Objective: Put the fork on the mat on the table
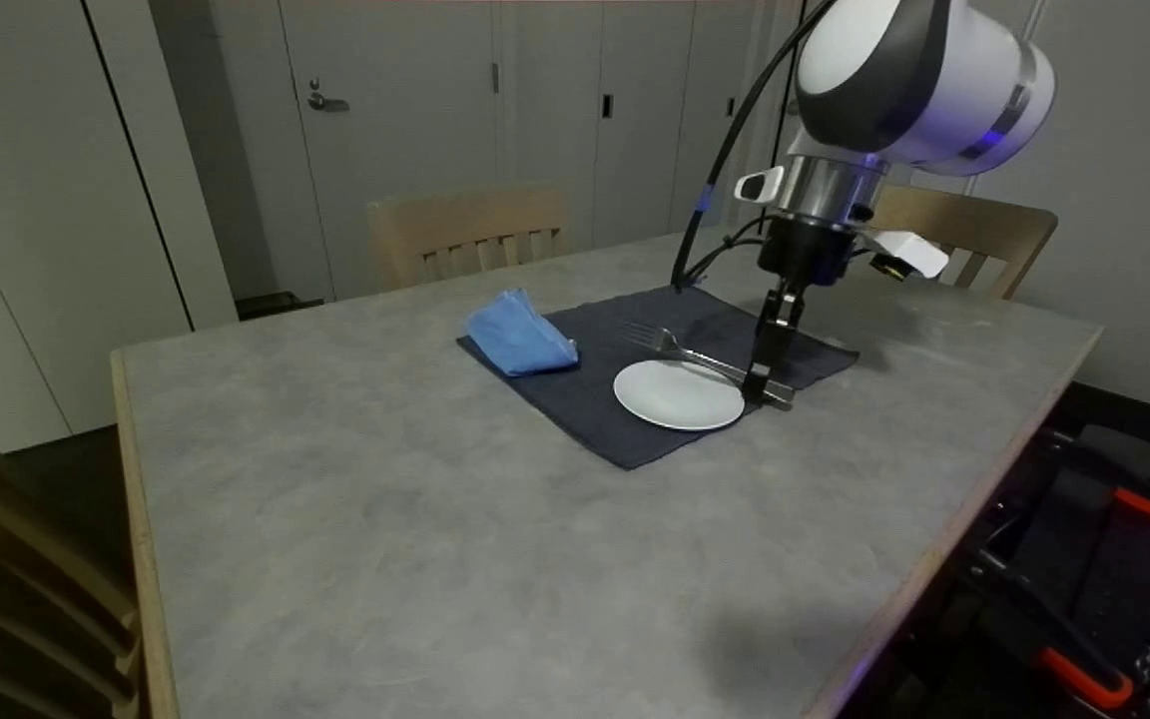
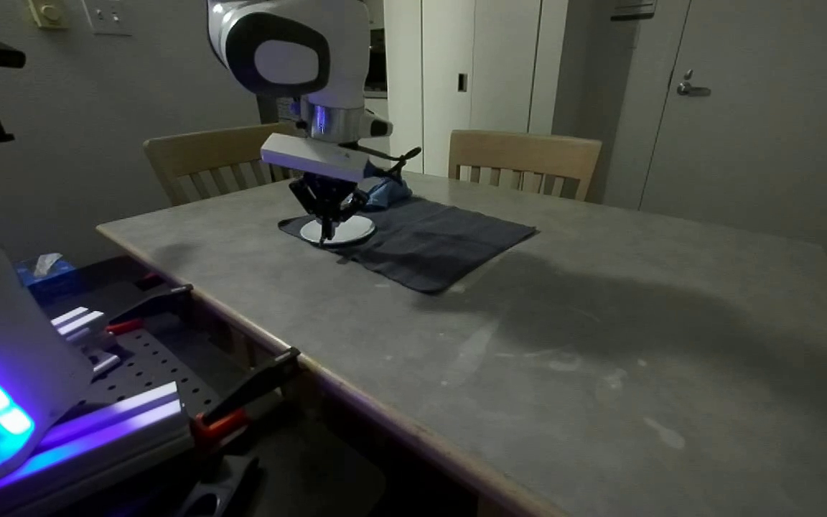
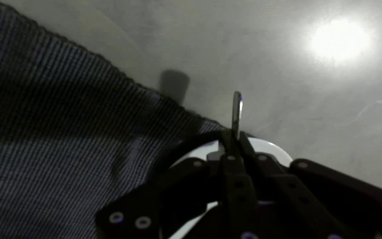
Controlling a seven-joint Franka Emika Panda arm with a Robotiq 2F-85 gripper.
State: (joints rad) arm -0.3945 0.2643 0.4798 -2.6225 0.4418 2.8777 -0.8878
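Nearest to me is the grey top of the table. The white plate comes next, set on the mat at its border. At the plate's rim stands the gripper, its fingers together and clamped on the fork close to the handle end. In the wrist view that end projects past the fingertips, over the table just outside the mat. Contact between fork and plate cannot be determined.

Governing relation: the fork's long axis runs from the fingers inward over the mat, tines leading, past the plate's far rim in an exterior view. The open stretch of mat lies on that same far side. Likely next step: shift sideways toward that stretch, lower, then release. Caution: lowering here could strike the rim.

Farther back, a blue cloth rests on a corner of the mat; behind the table stands a wooden chair.
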